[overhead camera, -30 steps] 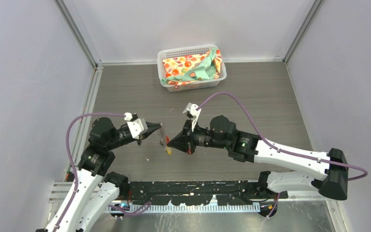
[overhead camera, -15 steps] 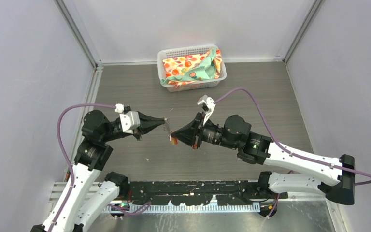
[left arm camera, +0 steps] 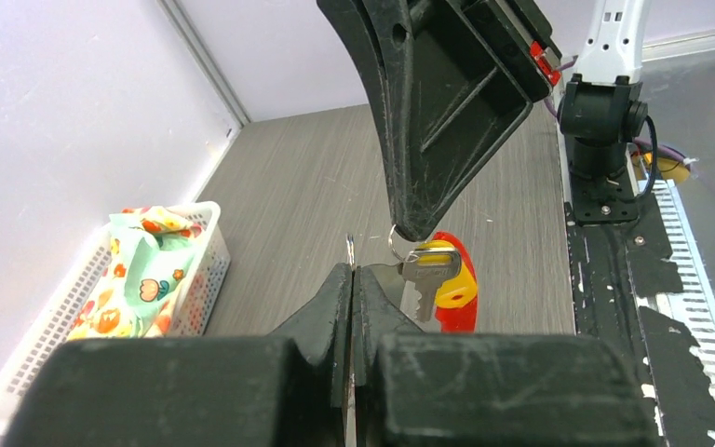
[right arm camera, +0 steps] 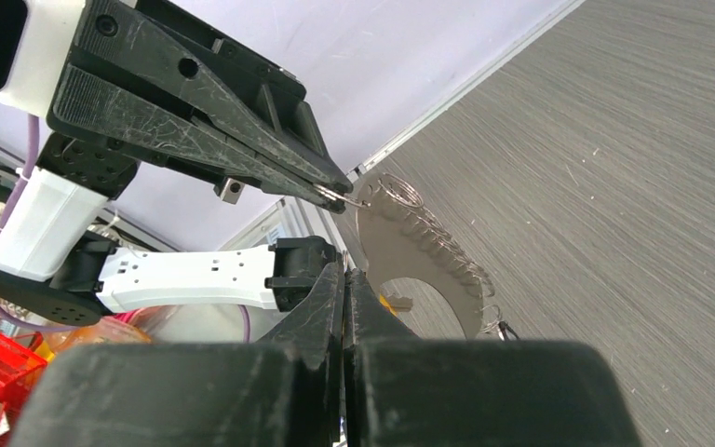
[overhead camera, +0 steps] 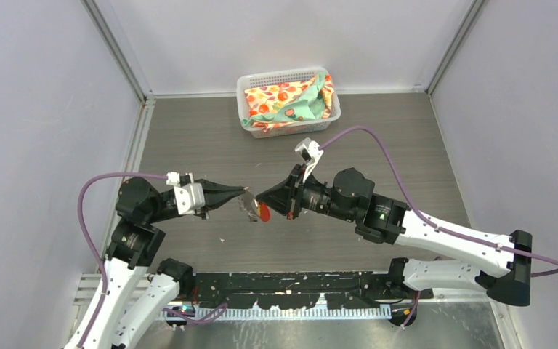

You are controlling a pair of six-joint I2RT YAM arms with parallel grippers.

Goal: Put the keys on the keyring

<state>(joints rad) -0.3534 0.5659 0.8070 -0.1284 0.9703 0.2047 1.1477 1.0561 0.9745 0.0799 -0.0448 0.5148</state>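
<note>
The keyring (right arm camera: 421,250), a curved silver plate edged with small wire loops, hangs in the air between both arms. My left gripper (overhead camera: 245,196) is shut on one end of it; the left wrist view shows a thin wire loop at the closed fingertips (left arm camera: 372,307). Tip to tip with it, my right gripper (overhead camera: 259,198) is shut on the small silver ring of a key (left arm camera: 426,272) with yellow at its head. That key dangles in front of the red tag (left arm camera: 454,312). A tiny dark piece (right arm camera: 508,329) hangs off the keyring's far end; I cannot tell if it is the other key.
A white basket (overhead camera: 288,78) with patterned cloth stands at the back centre of the grey table (overhead camera: 407,138). Pale walls close in left, right and back. A black rail (overhead camera: 298,285) runs along the near edge between the arm bases.
Both grippers stayed shut. They first moved away from the near edge, then the left one came back a little. The keyring turned, and the red tag now shows wider under the right tip.
</note>
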